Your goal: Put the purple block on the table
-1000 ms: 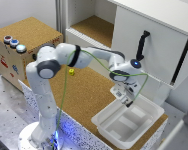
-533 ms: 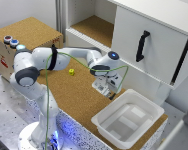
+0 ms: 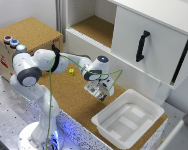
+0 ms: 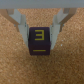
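Observation:
The purple block, a dark cube with a yellow "3" on its face, sits between my gripper's fingers in the wrist view. My gripper is shut on it and hangs low over the table, the brown cork worktop, just to the exterior view's left of the white tub. Cork fills the wrist view behind the block. The block does not touch the cork. In the exterior view the block itself shows as a small dark shape at the fingertips.
A white plastic tub stands on the worktop at the exterior view's right. A small yellow object lies on the cork behind the arm. A cork-topped wooden box with buttons is at the left, and a white cabinet with a black handle is behind.
The gripper has swung from above the white tub toward the exterior view's left and now sits lower over the cork worktop, still holding the block.

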Motion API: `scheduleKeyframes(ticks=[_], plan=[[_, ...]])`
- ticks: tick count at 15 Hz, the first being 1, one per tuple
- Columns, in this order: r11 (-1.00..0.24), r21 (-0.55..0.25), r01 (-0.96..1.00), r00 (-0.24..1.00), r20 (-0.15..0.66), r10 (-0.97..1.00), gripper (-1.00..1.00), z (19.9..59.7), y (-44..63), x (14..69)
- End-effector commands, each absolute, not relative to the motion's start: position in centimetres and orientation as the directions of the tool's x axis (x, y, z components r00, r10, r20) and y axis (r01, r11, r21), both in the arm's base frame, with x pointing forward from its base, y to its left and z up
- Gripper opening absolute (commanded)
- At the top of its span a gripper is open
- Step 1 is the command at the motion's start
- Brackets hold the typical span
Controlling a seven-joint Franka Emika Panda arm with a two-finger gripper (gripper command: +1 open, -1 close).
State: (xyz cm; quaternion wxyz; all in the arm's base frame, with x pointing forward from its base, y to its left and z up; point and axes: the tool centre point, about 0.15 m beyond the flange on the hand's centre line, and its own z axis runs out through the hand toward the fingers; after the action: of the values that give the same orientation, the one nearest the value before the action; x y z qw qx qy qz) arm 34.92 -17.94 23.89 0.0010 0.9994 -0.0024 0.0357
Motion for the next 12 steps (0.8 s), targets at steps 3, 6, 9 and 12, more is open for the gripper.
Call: scheduleKeyframes(ticks=[3, 6, 9, 12], plan=[[-0.998, 0.0, 0.063, 0.998, -0.019, 0.063, -1.0, 21.2, -19.9, 36.1], [-0.999, -0.012, 0.045, 0.999, -0.004, 0.045, 1.0, 22.4, -20.1, 35.7], [-0.998, -0.018, 0.057, 0.998, 0.041, 0.056, 1.0, 25.2, -19.5, 35.4], [-0.998, -0.032, 0.055, 0.995, 0.081, 0.052, 1.0, 28.3, -19.2, 35.6]])
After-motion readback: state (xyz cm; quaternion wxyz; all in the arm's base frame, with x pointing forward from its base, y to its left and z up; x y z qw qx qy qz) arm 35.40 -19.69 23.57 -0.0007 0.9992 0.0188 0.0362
